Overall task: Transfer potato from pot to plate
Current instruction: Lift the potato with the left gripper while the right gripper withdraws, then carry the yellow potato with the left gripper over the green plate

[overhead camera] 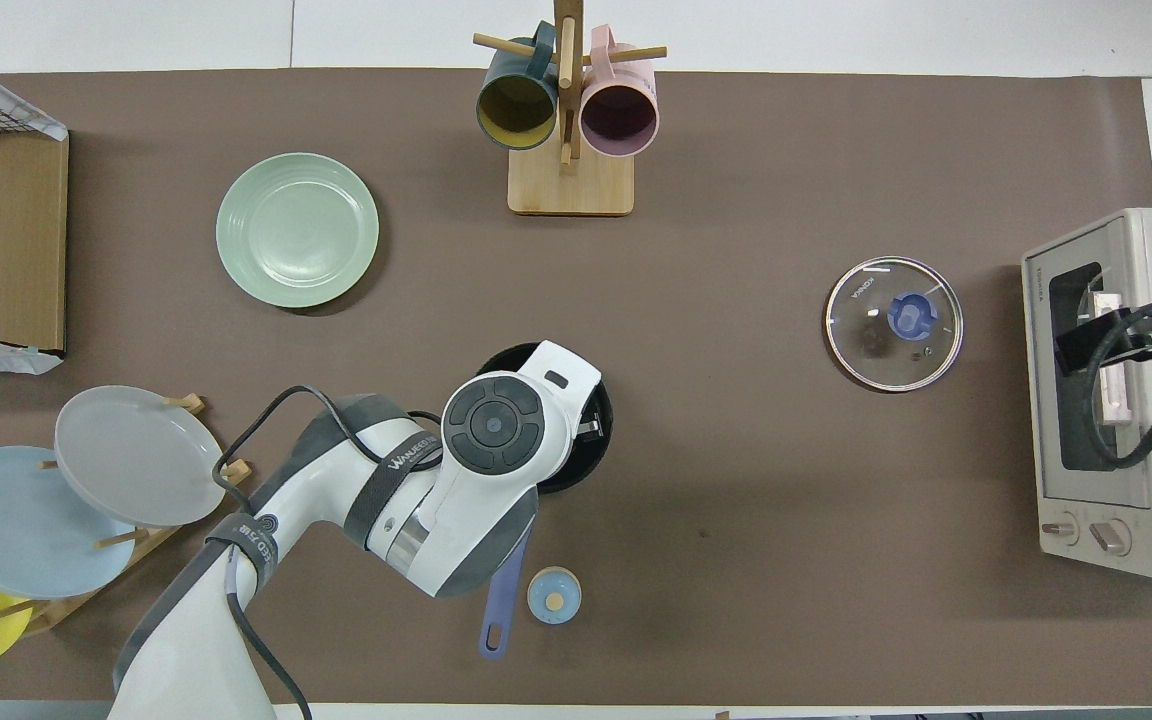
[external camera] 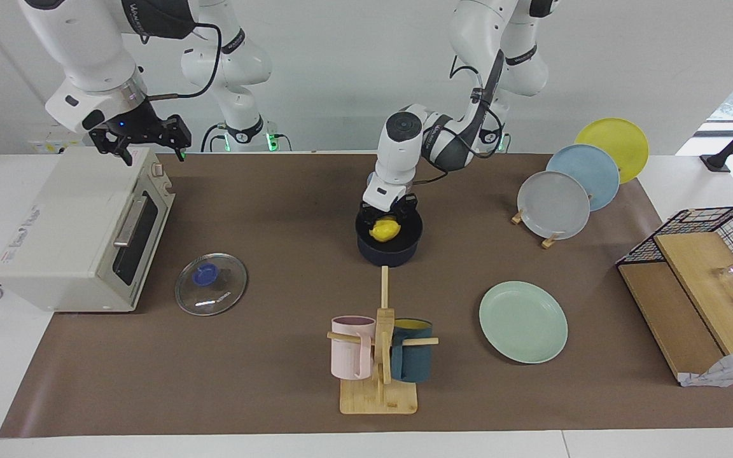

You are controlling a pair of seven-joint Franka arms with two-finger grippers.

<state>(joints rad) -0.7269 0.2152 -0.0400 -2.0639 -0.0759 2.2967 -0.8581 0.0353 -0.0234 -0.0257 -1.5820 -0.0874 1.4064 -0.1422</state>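
The yellow potato [external camera: 385, 230] lies in the dark navy pot [external camera: 389, 256] in the middle of the table, near the robots. My left gripper [external camera: 389, 213] is down at the pot's mouth, right over the potato. In the overhead view the left arm's wrist covers the potato and most of the pot [overhead camera: 600, 425]; its blue handle [overhead camera: 502, 612] points toward the robots. The mint-green plate [external camera: 523, 322] [overhead camera: 297, 229] lies empty, farther from the robots, toward the left arm's end. My right gripper [external camera: 152, 151] waits open over the toaster oven.
A toaster oven [external camera: 80, 229] stands at the right arm's end, a glass lid [external camera: 211, 284] beside it. A mug rack [external camera: 380, 356] with pink and teal mugs stands farther out than the pot. A plate rack [external camera: 554, 203] and a wire basket [external camera: 710, 254] are at the left arm's end. A small blue round piece [overhead camera: 554, 595] lies beside the handle.
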